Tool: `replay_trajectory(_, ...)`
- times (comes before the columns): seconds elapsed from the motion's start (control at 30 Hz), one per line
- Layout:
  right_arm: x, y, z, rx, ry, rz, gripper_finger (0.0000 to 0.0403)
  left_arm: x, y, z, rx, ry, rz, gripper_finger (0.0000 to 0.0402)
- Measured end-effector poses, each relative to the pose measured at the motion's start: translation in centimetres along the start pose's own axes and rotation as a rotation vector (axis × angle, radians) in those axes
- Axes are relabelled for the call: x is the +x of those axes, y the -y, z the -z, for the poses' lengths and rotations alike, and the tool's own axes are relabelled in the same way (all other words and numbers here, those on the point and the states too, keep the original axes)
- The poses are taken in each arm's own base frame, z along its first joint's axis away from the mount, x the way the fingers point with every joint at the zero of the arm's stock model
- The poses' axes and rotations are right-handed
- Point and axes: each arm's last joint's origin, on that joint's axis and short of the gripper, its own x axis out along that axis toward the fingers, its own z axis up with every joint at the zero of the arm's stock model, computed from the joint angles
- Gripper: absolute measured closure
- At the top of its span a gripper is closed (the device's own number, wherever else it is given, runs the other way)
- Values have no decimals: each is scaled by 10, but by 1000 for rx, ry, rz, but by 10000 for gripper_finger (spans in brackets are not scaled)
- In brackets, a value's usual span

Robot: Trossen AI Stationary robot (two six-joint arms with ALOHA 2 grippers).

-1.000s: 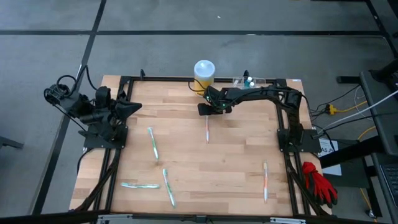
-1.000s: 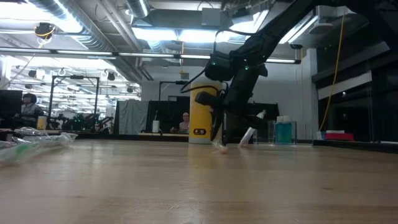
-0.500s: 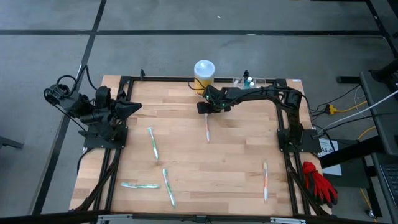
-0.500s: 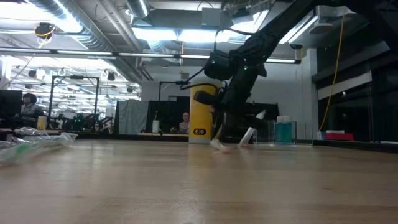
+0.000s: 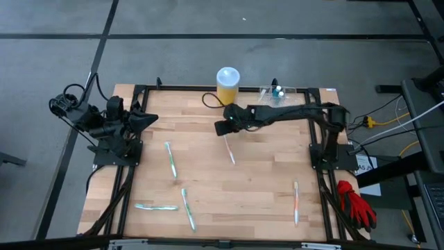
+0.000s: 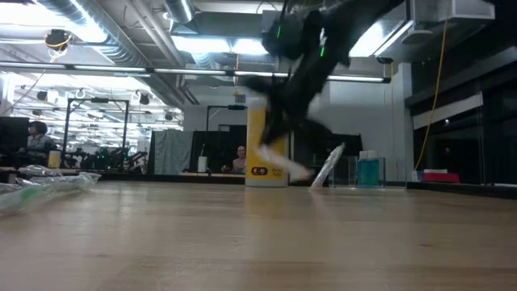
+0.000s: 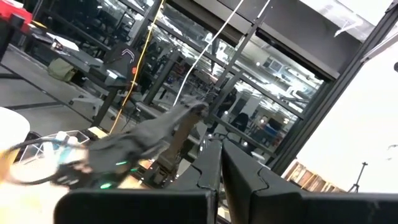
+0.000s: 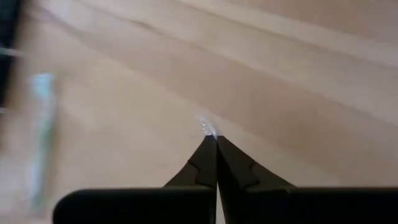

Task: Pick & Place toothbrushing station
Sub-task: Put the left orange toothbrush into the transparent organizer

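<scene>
R pincer (image 5: 222, 128) sits upper-centre of the high frame, arm stretched in from the right edge. Fingers pinched together, w/ a toothbrush (image 5: 228, 148) caught at its upper tip; the rest of the brush slants down-right from there over the counter (image 5: 263, 187). In the low view the same brush hangs tilted, clear of the wood, under the blurred arm. R wrist view shows the two fingers (image 8: 205, 163) meeting at a point w/ a small pale bit at the tip.

L pincer (image 5: 149, 119) waits at the left of the frame, fingers together, nothing in them.

Just above the R pincer stands the yellow canister (image 5: 227, 84) w/ white lid. To its right, along the top rim of the counter, is the toothbrushing station (image 5: 277, 91): clear, low, boxy, w/ something teal inside. Well apart from the pincer, not touched.

Handling, my guess: station looks light, thin-walled, stiff plastic, prob. smooth and slippery, could skid or tip if nudged. Best hold is prob. across one wall or the rim, fingers straddling it, not squeezing hard. Clear walls are hard to read, so edges are uncertain.

Other brushes lie lower left (image 5: 170, 159) and lower right (image 5: 296, 201) of the high frame.
</scene>
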Motion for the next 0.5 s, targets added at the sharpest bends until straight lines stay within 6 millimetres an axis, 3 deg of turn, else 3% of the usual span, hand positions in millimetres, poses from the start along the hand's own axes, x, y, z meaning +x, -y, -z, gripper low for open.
replay_trajectory(0.13, -54, -34, 20, -60, 173, -62, 401, 0, 0, 0, 2, 4, -9, 394)
replay_trajectory(0.23, -101, -45, 38, -111, 355, -19, 401, 0, 0, 0, 22, 8, -15, 394)
replay_trajectory(0.37, -157, -36, 54, -219, 592, 159, 402, 0, 1, -3, 65, 27, -3, 394)
replay_trajectory(0.5, -197, -15, 58, -311, 677, 171, 402, -3, 4, -10, 104, 60, 85, 394)
